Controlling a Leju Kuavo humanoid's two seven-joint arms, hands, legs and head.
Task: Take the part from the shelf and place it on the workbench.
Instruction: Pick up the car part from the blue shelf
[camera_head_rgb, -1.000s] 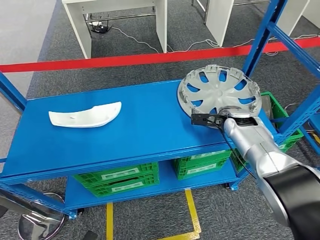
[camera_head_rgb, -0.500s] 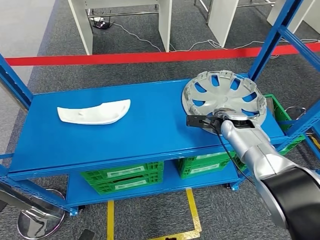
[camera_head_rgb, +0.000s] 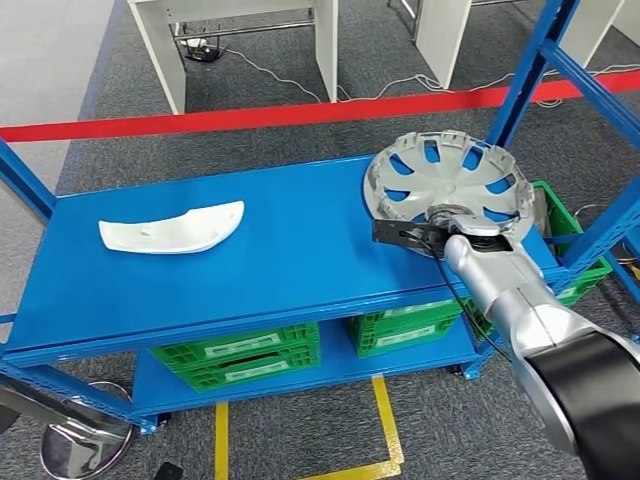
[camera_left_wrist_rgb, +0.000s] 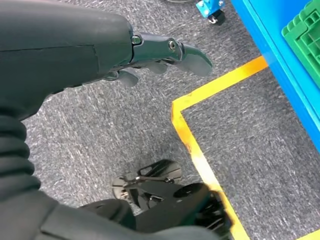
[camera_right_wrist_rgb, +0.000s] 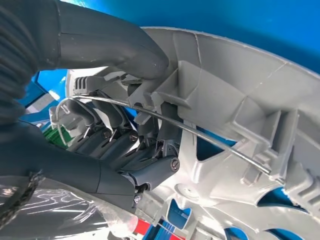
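Observation:
A silver hubcap (camera_head_rgb: 447, 180) lies at the right end of the blue shelf top (camera_head_rgb: 302, 240), its ribbed inner side facing up. My right hand (camera_head_rgb: 447, 222) grips its near rim. In the right wrist view the thumb (camera_right_wrist_rgb: 113, 45) lies over the rim of the hubcap (camera_right_wrist_rgb: 245, 100) and the fingers (camera_right_wrist_rgb: 120, 147) curl against its inner side. My left hand (camera_left_wrist_rgb: 162, 52) hangs over the grey carpet, fingers stretched out, holding nothing.
A white curved part (camera_head_rgb: 172, 227) lies on the left of the shelf top. Green crates (camera_head_rgb: 234, 352) fill the lower level, and another (camera_head_rgb: 566, 225) stands to the right of the hubcap. A blue upright (camera_head_rgb: 528, 75) rises at right. White desk legs (camera_head_rgb: 324, 45) stand beyond a red barrier belt (camera_head_rgb: 226, 118).
The whole view swayed slightly to the side and back. My right hand has kept its grip on the hubcap rim, and the hubcap has hardly shifted on the shelf.

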